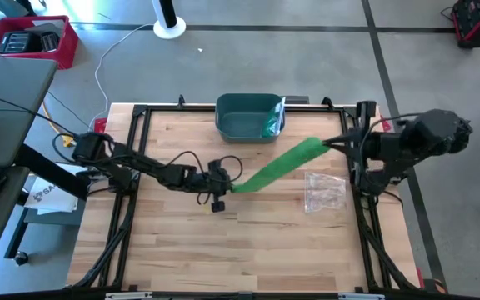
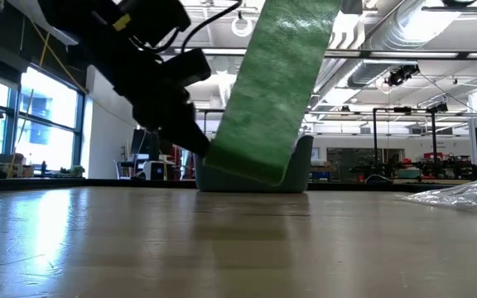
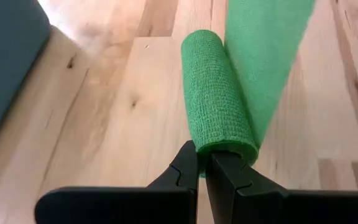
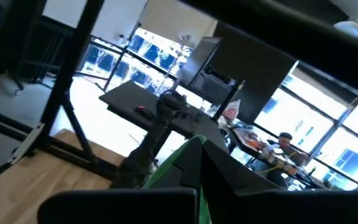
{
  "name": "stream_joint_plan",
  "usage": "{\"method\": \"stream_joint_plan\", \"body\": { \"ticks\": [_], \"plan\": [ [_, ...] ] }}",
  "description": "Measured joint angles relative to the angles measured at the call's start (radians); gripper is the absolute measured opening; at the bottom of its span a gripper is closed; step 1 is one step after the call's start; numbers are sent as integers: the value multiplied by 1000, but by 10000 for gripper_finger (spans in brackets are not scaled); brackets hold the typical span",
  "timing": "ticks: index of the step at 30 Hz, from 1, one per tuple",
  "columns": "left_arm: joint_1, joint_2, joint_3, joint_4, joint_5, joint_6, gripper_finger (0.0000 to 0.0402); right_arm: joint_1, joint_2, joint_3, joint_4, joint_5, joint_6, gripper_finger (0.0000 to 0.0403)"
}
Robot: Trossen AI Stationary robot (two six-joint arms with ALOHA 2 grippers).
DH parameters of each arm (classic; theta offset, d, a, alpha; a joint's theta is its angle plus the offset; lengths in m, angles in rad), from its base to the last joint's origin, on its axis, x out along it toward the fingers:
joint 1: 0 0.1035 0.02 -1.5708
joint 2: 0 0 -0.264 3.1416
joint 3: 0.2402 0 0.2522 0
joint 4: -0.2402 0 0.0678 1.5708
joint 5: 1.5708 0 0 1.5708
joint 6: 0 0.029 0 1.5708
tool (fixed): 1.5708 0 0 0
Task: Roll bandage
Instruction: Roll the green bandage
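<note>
From above, the green bandage (image 1: 277, 167) stretches as a taut strip across the middle of the counter (image 1: 248, 242), running from the left hand (image 1: 223, 185) near the centre up toward the right hand (image 1: 333, 143) by the right edge. Only a small roll has built up at the left end, and most of the length is still unrolled, so I judge the rolling well short of done. A teal bin (image 1: 248, 117) sits at the far edge and a crinkled clear plastic bag (image 1: 323, 192) lies near the right edge, just beside the strip.

At counter height the bandage (image 2: 276, 83) rises steeply as a flat, slightly fuzzy woven band, its lower end lifted clear of the smooth wood.

The left wrist view shows the left hand (image 3: 204, 167) closed, pinching the end of a firm cylindrical roll (image 3: 216, 106) with a crepe-like mesh texture; the loose tail leaves it along one side.

The right wrist view shows the right hand (image 4: 197, 163) closed on the thin free end of the bandage (image 4: 180, 158).
</note>
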State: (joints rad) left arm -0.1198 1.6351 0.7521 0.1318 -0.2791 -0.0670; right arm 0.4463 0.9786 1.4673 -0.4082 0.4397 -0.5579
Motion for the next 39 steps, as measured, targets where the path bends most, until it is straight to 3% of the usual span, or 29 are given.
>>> {"method": "stream_joint_plan", "body": {
  "ticks": [11,16,24,28,32,36,39],
  "plan": [
    [69,75,47,-16,-10,-25,7,16,77,94,-40,-155,63,0],
    [104,66,47,-28,-35,-11,7,88,89,110,-38,-262,95,0],
    [113,-16,46,9,-145,30,5,226,91,108,-144,-302,253,0],
    [118,-122,41,-42,-222,73,3,305,117,108,-171,-262,312,0],
    [157,-250,-33,-77,-290,74,3,405,174,108,-186,-135,316,0],
    [194,-368,-119,-79,-288,53,2,503,239,108,-150,76,307,0],
    [199,-383,-153,-85,-276,40,2,563,274,123,-130,239,255,0]
  ]
}}
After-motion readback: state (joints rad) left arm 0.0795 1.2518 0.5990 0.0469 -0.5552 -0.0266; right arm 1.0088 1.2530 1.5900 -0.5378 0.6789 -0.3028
